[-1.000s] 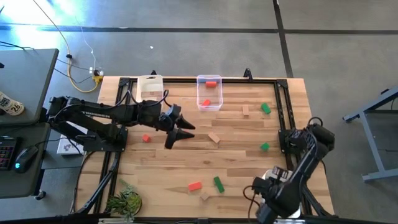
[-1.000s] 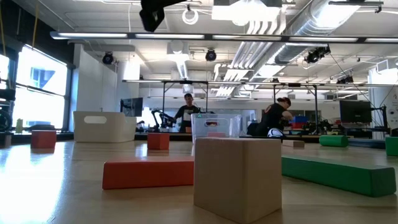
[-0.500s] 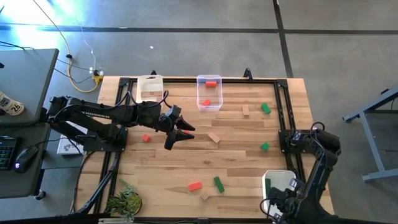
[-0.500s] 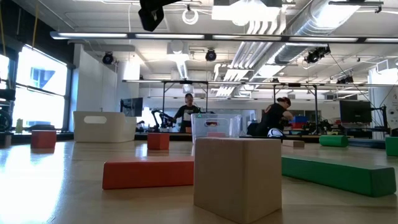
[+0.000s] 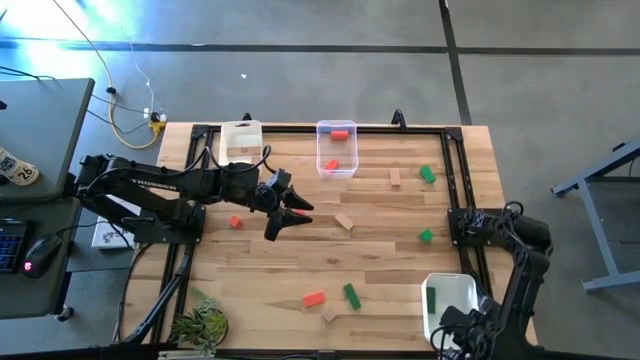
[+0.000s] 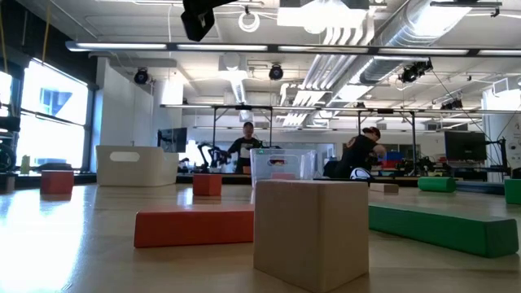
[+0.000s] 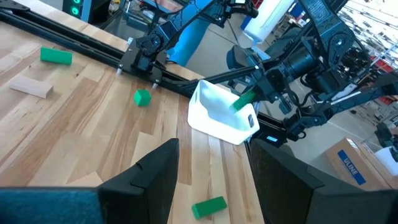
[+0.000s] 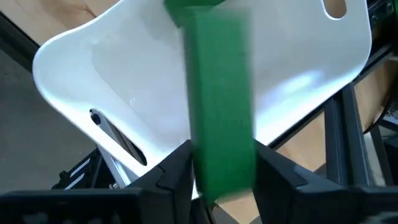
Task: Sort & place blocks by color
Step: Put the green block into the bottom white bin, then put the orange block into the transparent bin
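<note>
Right wrist view shows the right gripper [image 8: 221,169] with a green bar [image 8: 219,99] standing in its mouth, right above the inside of a white bin [image 8: 112,74]. The bar looks blurred, and I cannot tell whether the gripper clamps it or is loose from it. In the high view this bin [image 5: 452,283] sits at the front right corner of the table [image 5: 380,260], and another green bar [image 5: 431,298] is seen in its left part.

The left gripper [image 5: 288,214] hangs above the middle of the table with its fingers [image 7: 158,180] apart and nothing between them.

Near the front edge lie a red block [image 5: 314,298], a third green bar [image 5: 351,295] and a wooden block [image 5: 329,315]. A green cube [image 5: 425,236] lies near the right edge. At the back edge a clear bin [image 5: 322,150] holds red blocks [image 5: 340,133].
</note>
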`<action>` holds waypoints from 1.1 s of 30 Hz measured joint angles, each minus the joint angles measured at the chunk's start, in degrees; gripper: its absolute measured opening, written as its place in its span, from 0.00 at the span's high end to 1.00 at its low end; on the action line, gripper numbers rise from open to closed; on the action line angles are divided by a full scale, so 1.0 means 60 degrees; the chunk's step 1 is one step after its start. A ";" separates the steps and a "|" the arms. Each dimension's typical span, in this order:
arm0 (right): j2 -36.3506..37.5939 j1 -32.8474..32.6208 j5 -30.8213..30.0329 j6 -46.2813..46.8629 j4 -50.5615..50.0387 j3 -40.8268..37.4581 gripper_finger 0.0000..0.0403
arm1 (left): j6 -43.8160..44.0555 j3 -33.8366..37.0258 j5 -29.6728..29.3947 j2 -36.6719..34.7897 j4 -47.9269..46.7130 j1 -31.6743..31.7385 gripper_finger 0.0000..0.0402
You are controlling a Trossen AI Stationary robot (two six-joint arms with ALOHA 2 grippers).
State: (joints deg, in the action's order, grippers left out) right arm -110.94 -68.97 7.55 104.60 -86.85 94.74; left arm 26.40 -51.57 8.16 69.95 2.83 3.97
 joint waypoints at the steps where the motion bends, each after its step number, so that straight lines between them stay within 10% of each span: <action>1: -0.0024 0.0000 -0.0010 0.0003 0.0004 0.0000 0.66 | 0.0003 0.0000 -0.0002 0.0000 0.0000 0.0000 0.53; 16: 0.0404 0.0669 -0.2140 -0.0128 -0.0031 0.0000 0.63 | -0.0276 0.0000 -0.1043 0.0000 0.0000 0.0004 0.53; 33: 0.2608 0.3527 -0.5787 -0.4042 -0.0335 0.0000 0.63 | -0.1078 0.0000 -0.3228 0.0000 -0.2352 0.0101 0.53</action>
State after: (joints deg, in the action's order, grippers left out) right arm -95.29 -47.81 -27.18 80.35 -88.86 94.74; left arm 19.93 -51.57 -11.21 69.95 -11.28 4.57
